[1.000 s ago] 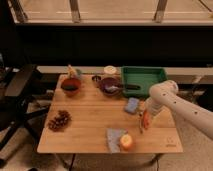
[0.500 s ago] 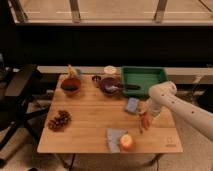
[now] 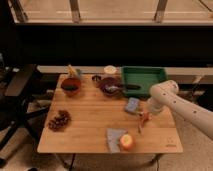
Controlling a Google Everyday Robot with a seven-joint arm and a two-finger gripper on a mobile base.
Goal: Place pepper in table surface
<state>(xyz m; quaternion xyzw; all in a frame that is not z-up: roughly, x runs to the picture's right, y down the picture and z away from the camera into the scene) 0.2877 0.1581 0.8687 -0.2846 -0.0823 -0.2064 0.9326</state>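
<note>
The small orange-red pepper (image 3: 144, 119) hangs upright in my gripper (image 3: 143, 117), just above the right middle of the light-brown wooden table surface (image 3: 90, 112). The gripper is shut on the pepper, and the white arm (image 3: 172, 102) reaches in from the right. Whether the pepper's tip touches the wood cannot be told.
A blue sponge (image 3: 132, 105) lies just left of the gripper. A green tray (image 3: 145, 80) stands behind it. An apple (image 3: 126, 142) sits on a grey cloth (image 3: 114, 137) at the front. A purple bowl (image 3: 111, 86), a brown bowl (image 3: 71, 86), grapes (image 3: 59, 120) and a chair (image 3: 15, 95) are further left.
The gripper with the pepper stays almost in place. Nothing else has moved.
</note>
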